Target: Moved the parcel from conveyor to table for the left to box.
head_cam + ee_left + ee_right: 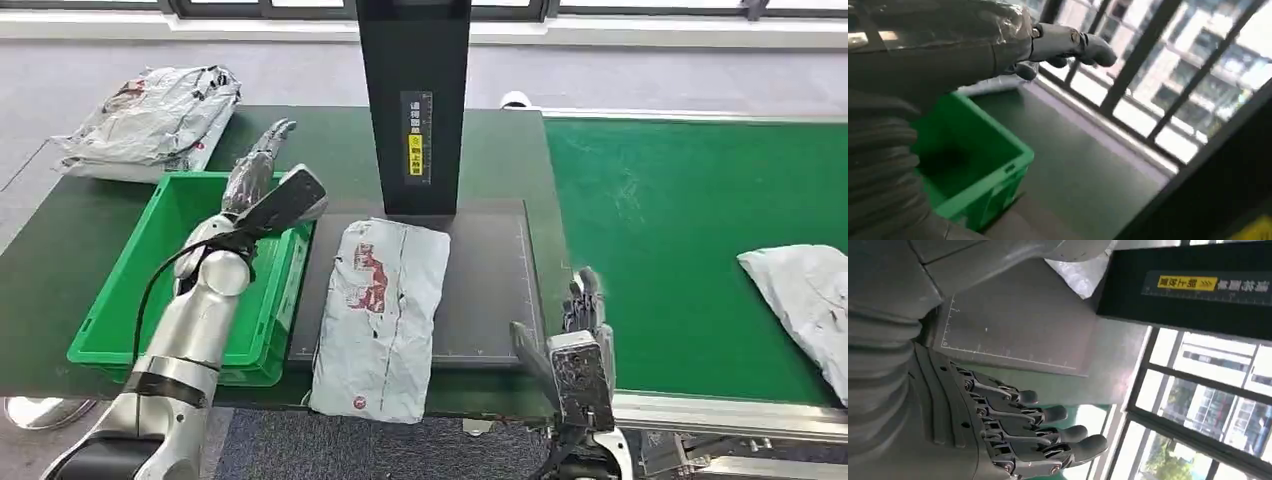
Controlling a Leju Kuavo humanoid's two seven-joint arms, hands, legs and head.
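Your parcel [380,315] lies flat on the dark grey mat [490,280] on the table [70,250], lengthwise toward you, its near end hanging past the mat's front edge; neither hand touches it. Your left hand [258,165] is raised over the far rim of the green bin [170,300], fingers [1068,42] stretched out and apart, holding nothing; the left wrist view shows the bin's inside bare where visible. Your right hand [585,305] sits at the mat's right front corner, by the edge of the green conveyor [680,220], fingers [1048,432] extended and slightly spread, nothing in them. A second grey parcel [805,300] rests on the conveyor at the far right, well apart from your right hand. A pile of grey bags [150,120] sits at the table's far left corner, beyond the bin. The black post [415,100] with a yellow label stands at the mat's far edge, just behind the parcel.
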